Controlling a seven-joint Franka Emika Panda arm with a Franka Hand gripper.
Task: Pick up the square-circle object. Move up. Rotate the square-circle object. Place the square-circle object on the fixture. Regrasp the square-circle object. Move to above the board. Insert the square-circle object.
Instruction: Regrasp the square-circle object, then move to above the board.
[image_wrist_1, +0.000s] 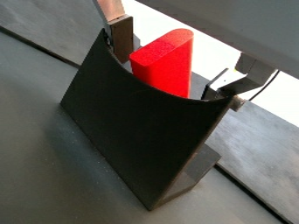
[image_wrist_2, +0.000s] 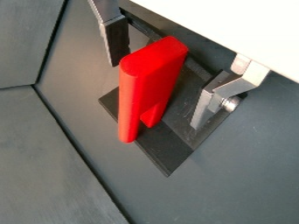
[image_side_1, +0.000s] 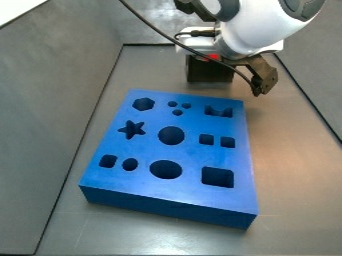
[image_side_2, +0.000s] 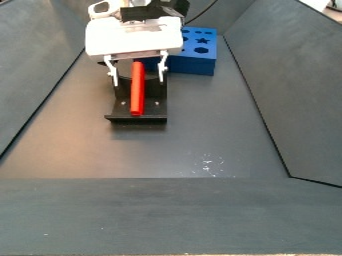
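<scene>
Floor (image_side_2: 160, 160): dark grey, sloped walls on either side; it carries everything.
Board (image_side_1: 174, 150): blue slab with star, circle, square and hexagon cut-outs, every hole bare. One side view shows its whole top; in the other side view (image_side_2: 198, 50) only a corner shows behind the arm. Neither wrist view shows it.
Arm (image_side_1: 261, 22): white housing hangs over the fixture, beyond the board's far edge. In a side view it hides the top of the fixture and nearly all of the red block.
Fixture (image_side_2: 138, 108): dark base plate with an upright wall, well apart from the board. In a wrist view (image_wrist_1: 140, 131) the wall's curved top edge fills the foreground; in another wrist view (image_wrist_2: 176, 144) the flat base plate shows beneath the block.
Block (image_side_2: 135, 85): red, standing upright on the fixture, seen as a long bar in a side view. In a wrist view (image_wrist_1: 163, 66) it rises behind the curved wall; in another wrist view (image_wrist_2: 149, 87) its full length and notched lower end show.
Gripper (image_wrist_2: 167, 74): over the fixture, fingers spread wide, one on each side of the block. In both wrist views (image_wrist_1: 176, 66) a gap shows between each finger (image_wrist_2: 114, 37) and the red faces, so it holds nothing.
</scene>
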